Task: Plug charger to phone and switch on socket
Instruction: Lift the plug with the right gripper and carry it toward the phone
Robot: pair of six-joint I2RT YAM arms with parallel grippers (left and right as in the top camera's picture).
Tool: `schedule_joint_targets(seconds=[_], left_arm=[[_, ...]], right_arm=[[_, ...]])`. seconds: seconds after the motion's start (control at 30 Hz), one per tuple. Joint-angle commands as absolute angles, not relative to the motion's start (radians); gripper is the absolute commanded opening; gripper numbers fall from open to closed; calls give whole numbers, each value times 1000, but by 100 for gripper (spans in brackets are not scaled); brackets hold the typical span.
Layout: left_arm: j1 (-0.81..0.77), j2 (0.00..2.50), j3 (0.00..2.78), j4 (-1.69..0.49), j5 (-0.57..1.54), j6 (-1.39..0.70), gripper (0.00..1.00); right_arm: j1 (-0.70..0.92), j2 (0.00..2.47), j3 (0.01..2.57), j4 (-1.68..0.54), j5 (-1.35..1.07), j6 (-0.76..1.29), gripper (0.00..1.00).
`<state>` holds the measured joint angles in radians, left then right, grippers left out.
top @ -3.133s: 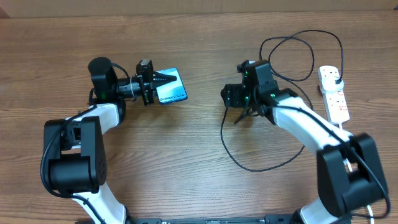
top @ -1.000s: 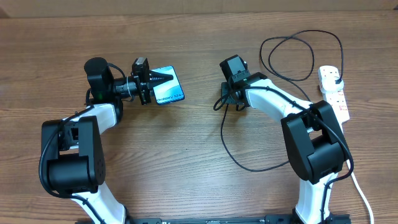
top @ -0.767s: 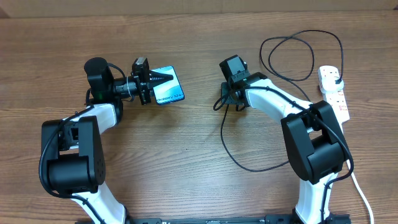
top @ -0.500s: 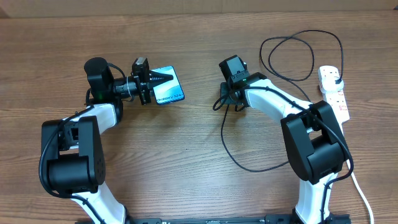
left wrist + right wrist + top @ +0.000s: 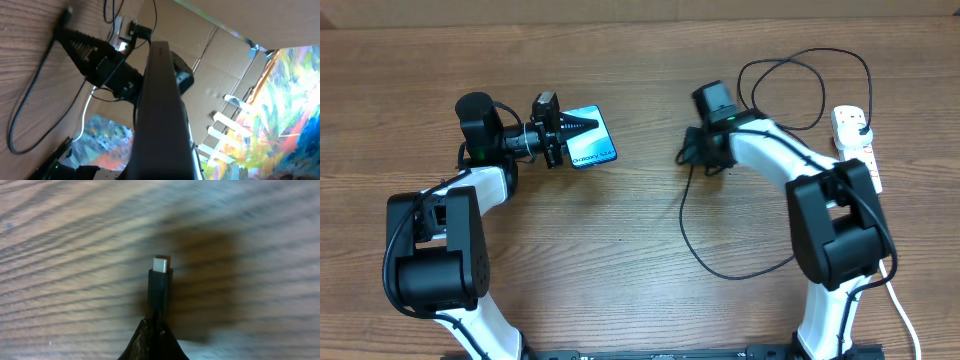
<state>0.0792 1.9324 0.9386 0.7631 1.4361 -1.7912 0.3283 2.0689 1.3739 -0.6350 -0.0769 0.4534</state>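
One connector tip (image 5: 161, 272) of the charger (image 5: 684, 215) sits pinched in the closed right gripper (image 5: 690, 156), close over the table (image 5: 620, 260); its cable loops across to the socket (image 5: 856, 150) at the right edge. The phone (image 5: 594, 146), screen showing upward, is clamped in the left gripper (image 5: 582, 126), well apart from that tip

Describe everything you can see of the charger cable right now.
The charger is a thin black cable. Its black connector, silvery tip bare, is pinched in the right end effector. From there the cable lies in a loose loop on the wooden table, coils once near the far edge, and ends in a black plug seated in the white power strip.
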Motion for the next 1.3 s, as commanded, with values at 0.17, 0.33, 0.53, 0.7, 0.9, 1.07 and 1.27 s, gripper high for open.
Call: schedule_joint_targets(seconds=[0.17,0.33,0.53,0.7,0.9,1.07,1.27], left_arm=[[52,1942,969,759,1352,-1742,4],[25,1943,972,725,1300,-1695,4],[-7,1949,1016,576,1212,-1591,4],[-31,2027,1153,524,1251,-1563,4],[-75,2193,1358,523,1287,-1573,4],[-112,2325,1503,523,1288,-1579,4],[-139,2350,1540,526,1280,-1550,4]], right_arm=[[234,1930,1336,-730,-199,341,4],[235,1836,1336,-782,-286,233,4],[226,1746,1336,-878,-376,125,4],[227,1680,1336,-951,-392,50,4],[227,1634,1336,-1018,-406,31,4],[230,1631,1332,-1069,-532,17,4],[271,1631,1328,-1077,-584,19,4]])
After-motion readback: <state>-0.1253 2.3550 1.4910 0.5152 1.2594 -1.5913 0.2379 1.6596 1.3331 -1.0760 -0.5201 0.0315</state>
